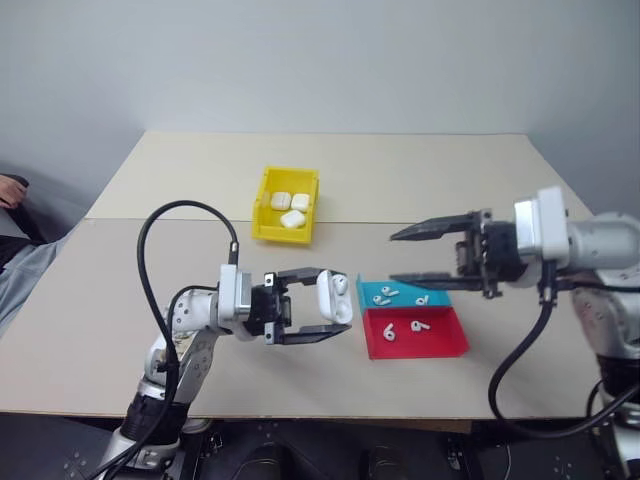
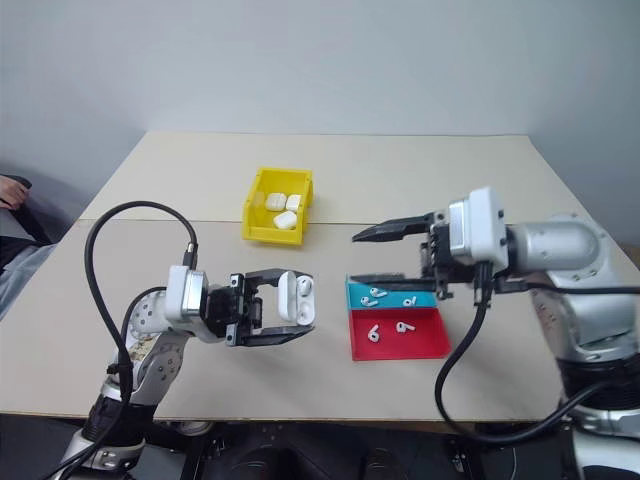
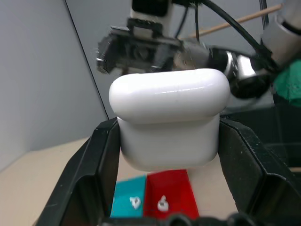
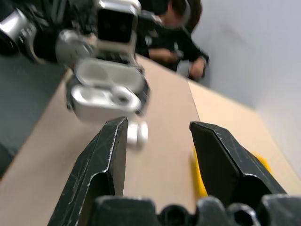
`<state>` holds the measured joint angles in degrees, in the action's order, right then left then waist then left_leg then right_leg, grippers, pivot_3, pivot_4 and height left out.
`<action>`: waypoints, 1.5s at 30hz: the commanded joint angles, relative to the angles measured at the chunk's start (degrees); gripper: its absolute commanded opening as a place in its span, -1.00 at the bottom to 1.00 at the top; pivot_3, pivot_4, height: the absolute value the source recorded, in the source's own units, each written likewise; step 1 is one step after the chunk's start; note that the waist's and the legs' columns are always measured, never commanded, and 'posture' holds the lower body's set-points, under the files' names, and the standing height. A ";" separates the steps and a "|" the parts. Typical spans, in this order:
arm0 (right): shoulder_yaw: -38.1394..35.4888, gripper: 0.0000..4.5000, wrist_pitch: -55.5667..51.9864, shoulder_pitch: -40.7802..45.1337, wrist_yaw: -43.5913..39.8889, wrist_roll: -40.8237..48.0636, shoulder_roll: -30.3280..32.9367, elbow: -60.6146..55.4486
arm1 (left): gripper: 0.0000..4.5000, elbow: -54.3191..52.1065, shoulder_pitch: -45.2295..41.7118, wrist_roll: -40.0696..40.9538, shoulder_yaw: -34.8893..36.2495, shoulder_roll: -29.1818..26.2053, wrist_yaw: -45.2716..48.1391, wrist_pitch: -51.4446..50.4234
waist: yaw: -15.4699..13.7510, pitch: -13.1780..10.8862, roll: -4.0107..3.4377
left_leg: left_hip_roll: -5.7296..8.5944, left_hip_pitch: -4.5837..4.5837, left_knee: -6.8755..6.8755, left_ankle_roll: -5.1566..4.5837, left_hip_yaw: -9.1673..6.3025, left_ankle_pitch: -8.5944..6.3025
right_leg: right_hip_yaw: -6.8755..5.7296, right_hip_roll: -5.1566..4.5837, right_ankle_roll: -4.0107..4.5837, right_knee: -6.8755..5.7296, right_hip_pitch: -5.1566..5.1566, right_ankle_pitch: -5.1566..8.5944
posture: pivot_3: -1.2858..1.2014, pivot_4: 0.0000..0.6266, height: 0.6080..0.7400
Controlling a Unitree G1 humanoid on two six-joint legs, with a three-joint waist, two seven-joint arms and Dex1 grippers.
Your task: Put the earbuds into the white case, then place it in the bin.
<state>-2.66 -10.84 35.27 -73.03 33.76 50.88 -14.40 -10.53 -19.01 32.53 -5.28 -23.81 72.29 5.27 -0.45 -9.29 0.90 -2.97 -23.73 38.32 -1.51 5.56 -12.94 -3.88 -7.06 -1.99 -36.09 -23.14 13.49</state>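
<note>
The left fingers [image 1: 322, 306] pinch the white case [image 1: 333, 297] by its two sides and hold it above the desk [image 1: 90, 330], with the lid open toward the right arm. The right fingers [image 1: 424, 255] are spread apart and carry nothing; they hang over the teal and red tray [image 1: 446, 345], where five earbuds [image 1: 400, 312] lie loose. In the right wrist view one earbud seems to sit already in the case, but the picture is blurred there.

In my judgement the danger is in the handover: the earbuds are tiny and glossy, so one can slip from the fingers or miss the socket and fall on the desk.

The yellow bin [image 1: 262, 208] stands further back and has three cases [image 1: 289, 207] inside. The desk is pale beige, the wall is plain grey, and a person [image 1: 15, 230] sits at the left edge.
</note>
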 commanded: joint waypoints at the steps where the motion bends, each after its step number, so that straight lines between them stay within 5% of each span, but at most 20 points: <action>1: 7.35 0.15 2.65 5.44 -2.39 -14.08 4.42 7.63 | 0.25 0.34 1.99 -0.54 1.60 -1.71 1.81 2.54 | 0.26 0.00 -0.01 | 0.00 0.00 -0.03 0.00 0.04 0.00 | -0.01 0.00 0.01 0.00 -0.02 0.00 | 0.03 -0.52 1.00; 7: 23.71 0.15 10.21 19.33 -5.93 -35.08 -0.17 27.31 | 0.25 0.33 7.28 -2.74 1.59 -3.07 2.55 5.79 | 1.05 -0.01 -0.02 | 0.00 -0.05 -0.09 0.01 0.21 0.00 | 0.08 0.00 0.01 0.02 -0.15 0.01 | 0.03 -0.52 1.00; 17: 35.59 0.15 29.24 31.99 -9.76 -49.68 -11.41 48.98 | 0.25 -2.65 12.24 -4.10 2.09 -4.11 0.04 6.70 | 1.15 -0.03 -0.06 | -0.03 -0.12 -0.12 0.06 0.33 0.04 | 0.06 -0.03 0.01 0.00 -0.23 0.01 | 0.03 -0.52 1.00; 29: 37.53 0.15 39.01 36.19 -10.45 -55.20 -19.25 63.99 | 0.25 -4.83 14.32 -5.45 1.65 -4.29 -2.30 7.34 | 1.31 -0.04 -0.08 | -0.06 -0.10 -0.14 0.13 0.39 0.08 | 0.07 -0.03 0.02 -0.07 -0.25 0.01 | 0.03 -0.52 1.00; 45: 37.59 0.15 42.46 37.26 -5.69 -60.33 -21.68 70.96 | 0.25 -4.99 14.33 -6.03 0.82 -4.45 -3.42 7.96 | 1.35 -0.04 -0.09 | -0.06 -0.08 -0.20 0.29 0.41 0.17 | 0.08 -0.02 0.03 -0.08 -0.27 0.00 | 0.03 -0.52 1.00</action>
<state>35.60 30.64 71.03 -78.67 -26.38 29.36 56.76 -13.22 -4.57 26.58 -4.52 -27.78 69.21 12.14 0.90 -9.33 0.81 -3.03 -23.81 38.12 -1.22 5.96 -12.77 -3.81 -7.08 -1.95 -36.18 -23.41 13.49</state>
